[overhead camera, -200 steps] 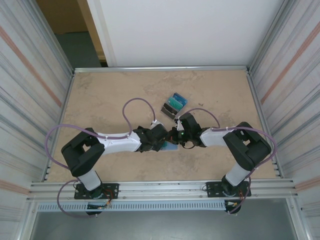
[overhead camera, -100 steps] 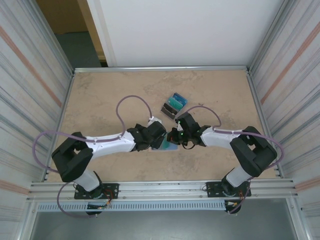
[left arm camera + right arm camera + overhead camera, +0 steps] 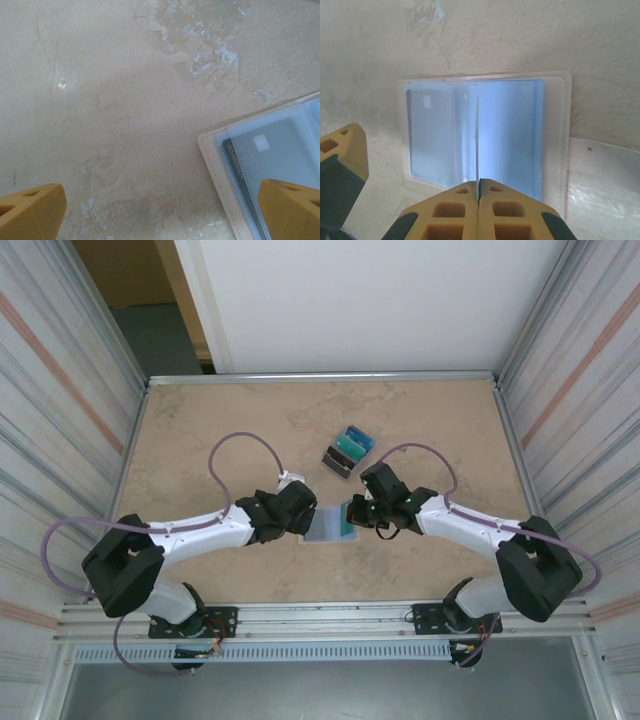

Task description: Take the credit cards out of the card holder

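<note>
The card holder (image 3: pixel 326 525) lies open and flat on the table between the two grippers, pale blue inside with a tan rim (image 3: pixel 564 125). My right gripper (image 3: pixel 479 187) is shut on a thin credit card (image 3: pixel 477 140), seen edge-on and standing upright over the open holder. In the top view this gripper (image 3: pixel 352 512) sits at the holder's right edge. My left gripper (image 3: pixel 160 215) is open over bare table at the holder's left corner (image 3: pixel 212 150). A dark card (image 3: pixel 237 167) shows inside a clear sleeve there. Its right finger (image 3: pixel 290 205) overlaps the holder.
A pile of teal and dark cards (image 3: pixel 348 450) lies on the table behind the holder, just beyond the right gripper. Metal rails edge the table (image 3: pixel 200 440) and corrugated walls close in both sides. A yellow and dark finger (image 3: pixel 340 165) shows at the left of the right wrist view.
The left arm has drawn back to the left, uncovering the open holder. The right gripper stays shut on the card and has shifted slightly right as its arm stretched out.
</note>
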You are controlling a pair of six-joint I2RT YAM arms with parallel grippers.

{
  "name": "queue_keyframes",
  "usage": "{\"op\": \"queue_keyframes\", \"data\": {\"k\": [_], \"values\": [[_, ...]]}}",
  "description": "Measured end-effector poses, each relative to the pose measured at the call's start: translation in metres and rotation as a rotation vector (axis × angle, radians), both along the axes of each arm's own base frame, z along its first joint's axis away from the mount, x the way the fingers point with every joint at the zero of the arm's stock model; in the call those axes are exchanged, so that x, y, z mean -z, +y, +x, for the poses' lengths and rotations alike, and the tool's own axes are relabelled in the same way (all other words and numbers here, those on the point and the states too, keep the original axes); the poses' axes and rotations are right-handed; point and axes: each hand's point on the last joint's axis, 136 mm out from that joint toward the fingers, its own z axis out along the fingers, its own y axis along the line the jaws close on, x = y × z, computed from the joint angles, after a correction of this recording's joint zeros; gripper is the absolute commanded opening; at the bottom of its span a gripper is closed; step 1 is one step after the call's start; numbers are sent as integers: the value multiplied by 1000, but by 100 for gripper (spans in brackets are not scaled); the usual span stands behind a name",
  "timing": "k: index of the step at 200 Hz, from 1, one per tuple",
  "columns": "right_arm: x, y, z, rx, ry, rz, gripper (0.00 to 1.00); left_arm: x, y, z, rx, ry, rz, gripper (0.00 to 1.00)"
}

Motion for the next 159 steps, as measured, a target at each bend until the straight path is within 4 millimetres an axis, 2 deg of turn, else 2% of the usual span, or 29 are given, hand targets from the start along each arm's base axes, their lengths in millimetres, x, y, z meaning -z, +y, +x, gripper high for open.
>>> {"op": "queue_keyframes", "data": {"k": [37,97,121,159], "values": [[-28,-16,18,1,-77,-52,0,2,2,1,-24,7,-8,99],[-76,-43,72,-27,-221,-127,0,15,3,-1,-26,40,11,98],[-82,-48,95,-61,-262,-170,0,19,3,-4,-23,55,8,99],[-79,-47,127,-149,-296,-241,0,24,4,-8,-18,72,3,99]]}}
